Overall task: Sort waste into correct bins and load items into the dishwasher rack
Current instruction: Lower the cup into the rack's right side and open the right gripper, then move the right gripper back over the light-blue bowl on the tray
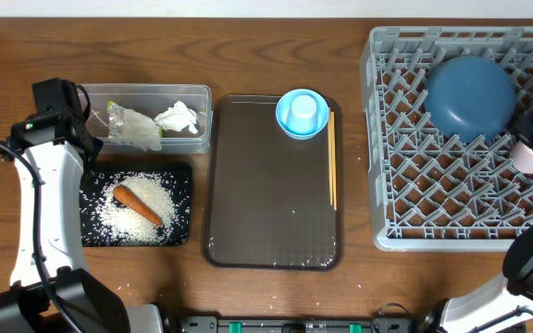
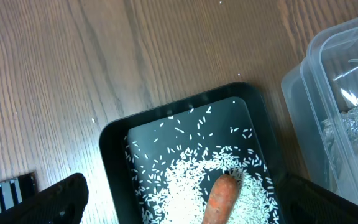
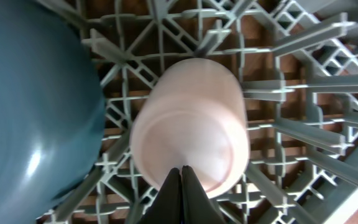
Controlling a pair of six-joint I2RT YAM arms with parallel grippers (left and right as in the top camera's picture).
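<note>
Pale pink cup sits among the dishwasher rack pegs at the overhead frame's right, with the right claw closed tight at its edge. Chopsticks lie to its left, long axis top-to-bottom, nearer this arm. The left claw gapes wide over the black tray.

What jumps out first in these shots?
The big grey rack on the right, with a dark-blue bowl upside down in it. Next, the orange carrot lying on scattered rice in the black tray at the left. A light-blue bowl sits at the far edge of the brown tray in the middle.
</note>
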